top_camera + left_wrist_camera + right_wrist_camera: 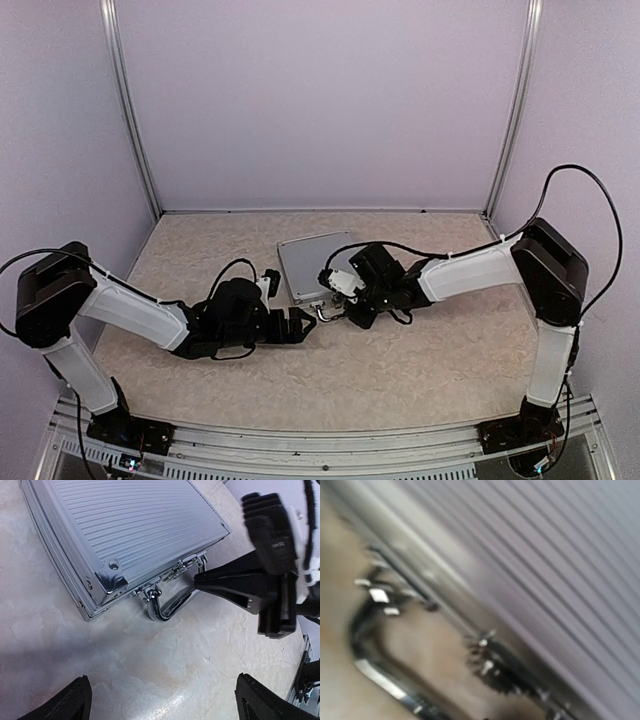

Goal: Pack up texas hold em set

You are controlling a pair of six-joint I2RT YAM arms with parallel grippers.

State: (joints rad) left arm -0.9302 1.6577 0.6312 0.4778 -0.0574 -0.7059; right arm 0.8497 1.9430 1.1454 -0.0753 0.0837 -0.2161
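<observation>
We see a small ribbed silver case (312,262) lying flat and closed on a pale marbled counter (440,360), about in the middle and a little toward the back, inside a booth with plain lilac walls (320,100). Its metal handle (324,313) sticks out from the edge that faces the arms and lies low against the counter. Two white and black arms reach in from the near corners and meet at that edge. The left claw (300,326) hangs just in front of the handle with its jaws spread wide and nothing between them. In its own wrist view, the two black fingers (75,700) sit in the bottom corners with bare counter between them, and the case lies beyond, apart from them. The right claw (347,314) is pinched fully together and holds nothing. Its narrow black tip points at the front edge of the case just beside the right end of the handle, near a latch (182,570); we cannot tell whether it touches. The right wrist view is blurred, showing only the ribbed lid, the chrome handle and a latch up close.
</observation>
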